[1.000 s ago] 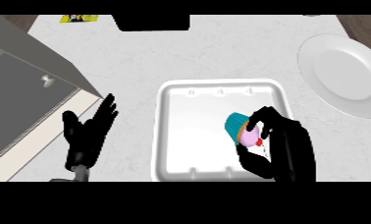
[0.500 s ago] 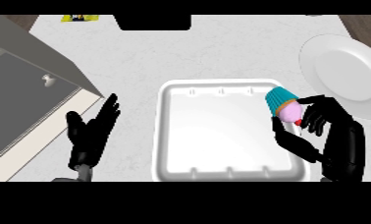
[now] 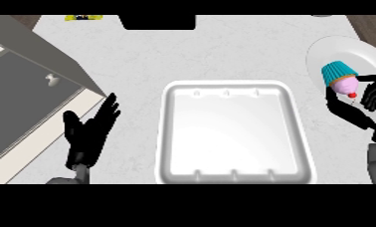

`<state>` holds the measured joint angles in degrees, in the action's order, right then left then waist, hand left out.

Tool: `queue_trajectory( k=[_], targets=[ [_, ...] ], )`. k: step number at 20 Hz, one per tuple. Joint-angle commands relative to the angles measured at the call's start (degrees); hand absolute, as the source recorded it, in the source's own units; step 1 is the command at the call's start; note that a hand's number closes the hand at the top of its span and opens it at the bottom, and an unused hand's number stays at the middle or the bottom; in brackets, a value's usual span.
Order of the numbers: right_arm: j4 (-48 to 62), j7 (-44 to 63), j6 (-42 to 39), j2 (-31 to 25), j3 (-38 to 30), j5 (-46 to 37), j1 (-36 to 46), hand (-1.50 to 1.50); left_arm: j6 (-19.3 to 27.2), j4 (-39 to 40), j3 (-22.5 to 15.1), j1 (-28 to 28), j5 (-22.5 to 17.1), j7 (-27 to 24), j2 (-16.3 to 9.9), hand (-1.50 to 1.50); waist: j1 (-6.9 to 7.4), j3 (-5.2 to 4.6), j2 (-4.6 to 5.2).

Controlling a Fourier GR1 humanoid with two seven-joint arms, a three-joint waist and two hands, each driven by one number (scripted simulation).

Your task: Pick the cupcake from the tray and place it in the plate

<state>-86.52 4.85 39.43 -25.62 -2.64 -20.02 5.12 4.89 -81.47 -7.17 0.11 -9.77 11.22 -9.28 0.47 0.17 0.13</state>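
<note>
No writing is readable. 1 cupcake, clamped in the right robot hand, hangs over 1 plate, right of 1 tray; the left robot hand rests with fingers spread left of the tray.

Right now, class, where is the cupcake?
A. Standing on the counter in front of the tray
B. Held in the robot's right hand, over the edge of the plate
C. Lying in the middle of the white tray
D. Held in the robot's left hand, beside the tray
B: the cupcake sits in the right hand, against the plate at the view's right, while the tray holds nothing and the left hand is open.
</note>
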Motion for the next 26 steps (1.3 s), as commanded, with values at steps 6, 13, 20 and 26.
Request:
queue_trajectory(
  k=[6, 13, 20, 26],
  targets=[
    [34.82, -23.79, -3.62, -3.51, -13.61, 10.53, 16.66, 1.5, 0.02, 2.81, -1.39, 1.12, 2.28, -2.69, 1.84, 0.0, 0.97, -0.04, 0.33],
    [56.18, -37.29, -10.65, -11.38, -21.75, 14.66, 26.56, 1.5, -1.24, -1.13, -1.26, 0.05, 0.91, 0.64, 1.26, 0.0, 2.01, 0.12, 0.78],
    [69.81, -24.88, -16.21, -16.65, -13.12, 4.47, 29.54, -1.5, -1.12, -2.61, -2.1, -1.34, 1.89, 1.62, 1.08, 0.0, 4.68, 0.2, 1.57],
    [72.79, -31.91, -23.3, -14.87, -16.48, 8.09, 33.05, -1.5, 0.01, -0.53, -2.48, -2.76, 2.35, 1.82, 2.97, 0.0, 4.23, 0.48, 1.89]
  ],
)
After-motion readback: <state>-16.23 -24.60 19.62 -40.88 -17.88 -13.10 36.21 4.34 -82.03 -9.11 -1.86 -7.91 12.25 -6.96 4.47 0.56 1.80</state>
